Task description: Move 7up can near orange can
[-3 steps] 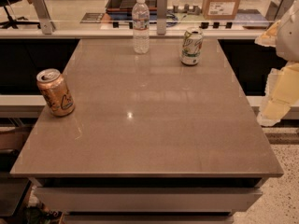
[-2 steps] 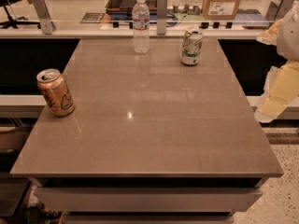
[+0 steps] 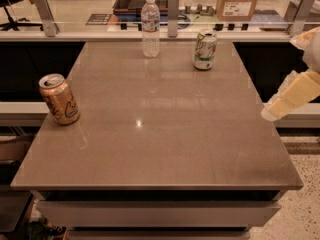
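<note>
Only the arm has shifted, its pale end edging slightly inward while both cans and the bottle sit as before. From the single camera view, the 7up can (image 3: pixel 205 50) stands upright at the far side of the tabletop (image 3: pixel 165 149). The water bottle (image 3: pixel 150 26) stands near the can's left. The orange can (image 3: pixel 60 100) is well apart from the 7up can, nearer the camera and far to the left, close to the edge. The gripper (image 3: pixel 282 104) hangs off the tabletop, right of the 7up can and nearer the camera; its jaws are open. A wide reach could likely clip the bottle, and a close set-down might nudge the orange can over the edge.
</note>
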